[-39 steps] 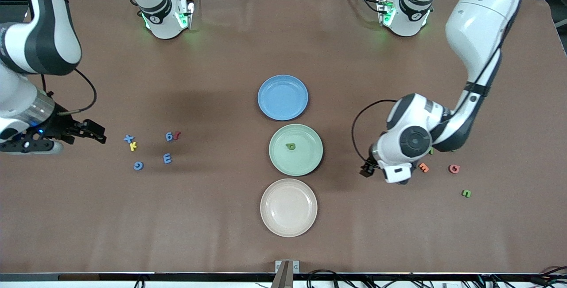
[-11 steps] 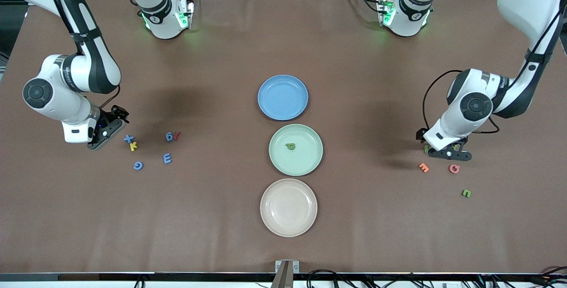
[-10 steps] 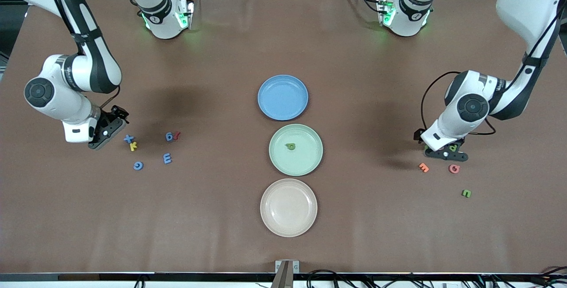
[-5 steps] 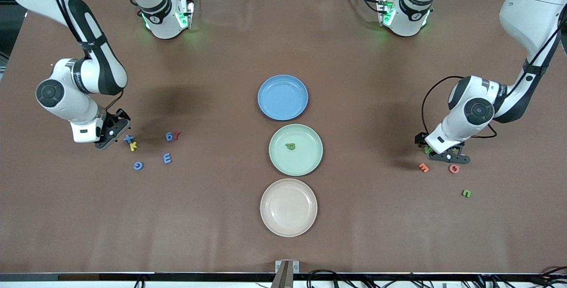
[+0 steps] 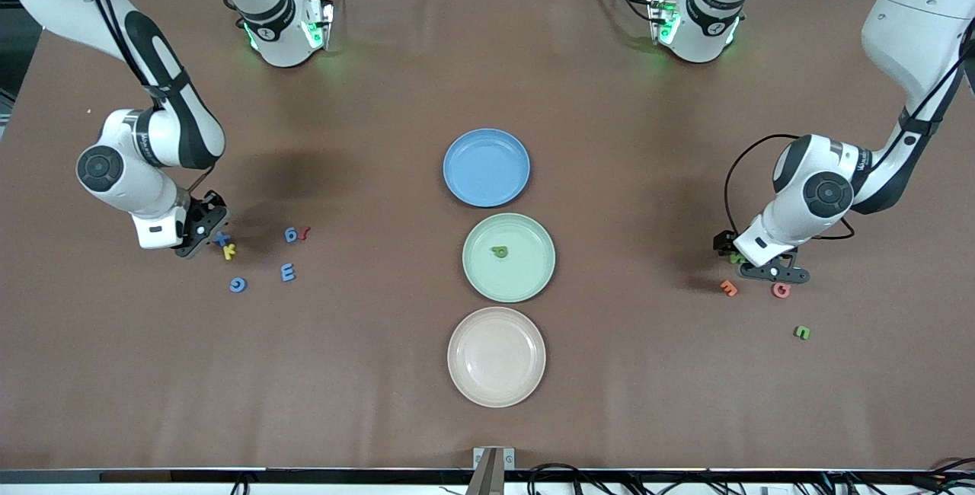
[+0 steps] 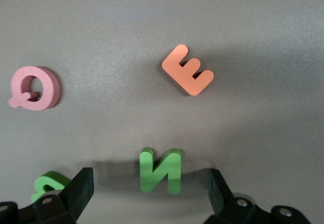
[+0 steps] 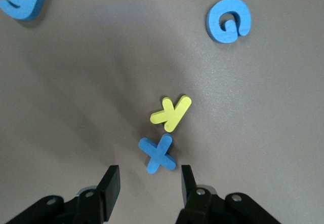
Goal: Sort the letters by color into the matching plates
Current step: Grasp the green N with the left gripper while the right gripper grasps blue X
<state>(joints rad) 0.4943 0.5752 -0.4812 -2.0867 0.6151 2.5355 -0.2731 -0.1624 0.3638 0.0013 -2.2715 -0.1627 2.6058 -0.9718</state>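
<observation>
Both grippers have come down since earlier. Right gripper [image 7: 147, 183], half-closed and empty, straddles the small blue foam letter X [image 7: 158, 153] beside the yellow letter [image 7: 171, 113]; left gripper [image 6: 149, 191], wide open, brackets the green letter N [image 6: 160, 170].

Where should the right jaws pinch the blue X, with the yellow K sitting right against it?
Come straight down from above: the blue X lies flat on the table. Pinch across its crossing, one jaw in each side notch. The right gripper is already lined up that way. Avoid the tip beside the yellow K, which looks like it touches there.
</observation>
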